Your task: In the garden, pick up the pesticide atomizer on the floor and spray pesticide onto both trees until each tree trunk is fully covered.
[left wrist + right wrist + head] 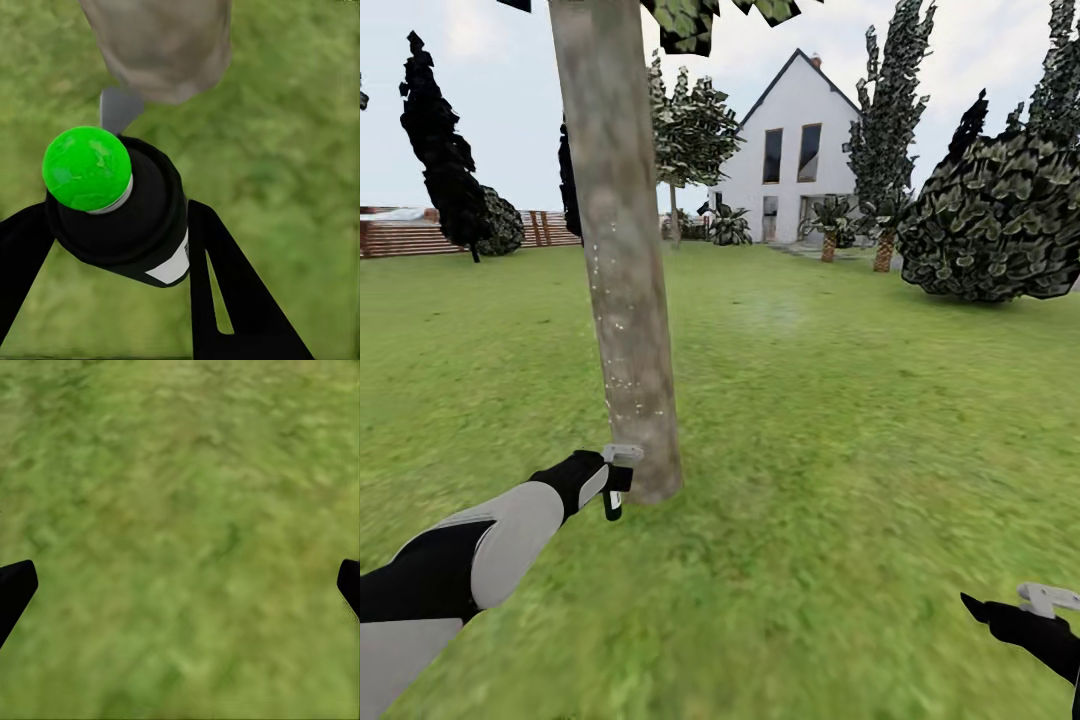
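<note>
The tree trunk (622,260) at eleven o'clock is pale grey-brown and mottled, flecked with tiny white dots along its left edge. The spray bottle (124,214) is near-black with a small white label, a grey trigger and a bright green round cap. The left gripper (612,478) is black, on a grey and black arm. The lawn (840,420) is blotchy green. The house (792,150) at one o'clock is white with dark windows; the fence (420,238) at ten o'clock is brown with horizontal slats.
</note>
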Controlling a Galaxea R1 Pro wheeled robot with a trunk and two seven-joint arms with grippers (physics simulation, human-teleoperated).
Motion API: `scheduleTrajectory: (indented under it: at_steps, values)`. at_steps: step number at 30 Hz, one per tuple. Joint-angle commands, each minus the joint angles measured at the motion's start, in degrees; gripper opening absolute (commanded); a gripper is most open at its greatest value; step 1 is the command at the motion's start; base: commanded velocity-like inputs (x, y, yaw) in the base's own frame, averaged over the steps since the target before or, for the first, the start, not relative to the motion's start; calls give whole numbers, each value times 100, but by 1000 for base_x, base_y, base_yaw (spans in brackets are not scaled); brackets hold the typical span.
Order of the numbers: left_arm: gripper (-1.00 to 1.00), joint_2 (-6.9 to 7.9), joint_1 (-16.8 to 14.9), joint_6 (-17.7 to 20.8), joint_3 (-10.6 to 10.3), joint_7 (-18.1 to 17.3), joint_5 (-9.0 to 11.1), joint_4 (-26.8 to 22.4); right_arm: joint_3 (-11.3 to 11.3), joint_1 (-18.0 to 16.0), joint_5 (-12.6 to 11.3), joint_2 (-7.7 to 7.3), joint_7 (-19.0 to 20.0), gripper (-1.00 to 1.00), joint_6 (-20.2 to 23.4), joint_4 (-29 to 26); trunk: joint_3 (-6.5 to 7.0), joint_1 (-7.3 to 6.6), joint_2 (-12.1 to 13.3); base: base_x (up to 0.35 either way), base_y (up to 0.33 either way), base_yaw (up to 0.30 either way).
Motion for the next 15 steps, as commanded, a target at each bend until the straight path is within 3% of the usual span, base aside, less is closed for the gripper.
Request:
scheduleTrajectory:
  at_steps: [1,15]
  values:
    - [-100,1,1,0,-4,1,-2,0,0,0,0,0,0,100,1,0,0,0,0,62,-321,289]
    - [-100,0,0,-2,-4,1,-2,1,7,0,0,0,0,100,-6,1,0,0,0,157,-302,282]
